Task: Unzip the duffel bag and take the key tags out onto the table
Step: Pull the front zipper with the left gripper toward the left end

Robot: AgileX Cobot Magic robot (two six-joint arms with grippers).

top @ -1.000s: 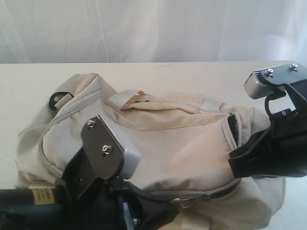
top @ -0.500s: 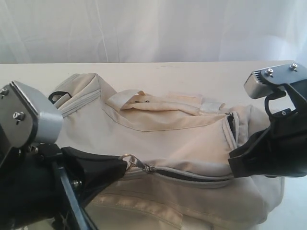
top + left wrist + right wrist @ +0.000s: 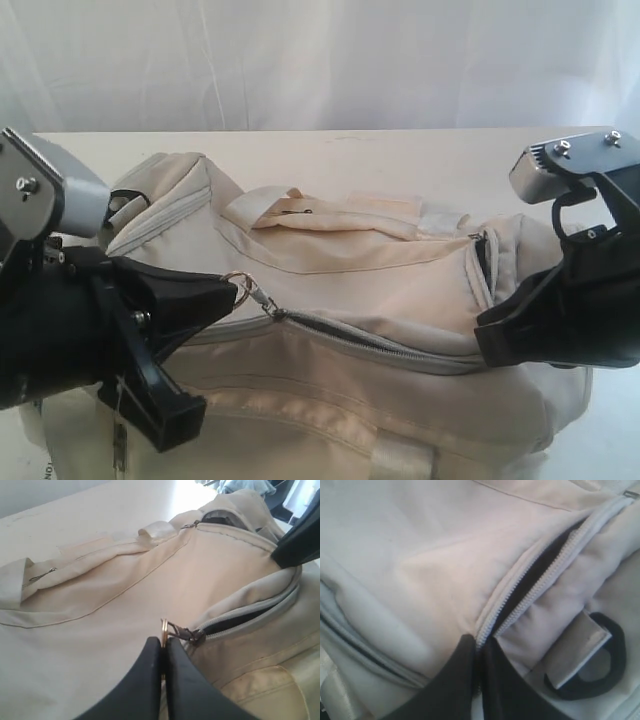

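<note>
Duffel bag on the white table, main zipper partly open.
The left pincer is clamped on the main zipper's metal pull ring, at one end of a dark gap. The right pincer is closed, pinching the cream fabric at the foot of the end zipper, which stands ajar.

You have a plain cream fabric duffel bag, its light grey zipper edging dark lining, a gold-toned metal pull ring, a black D-ring, and your broad white desk.
</note>
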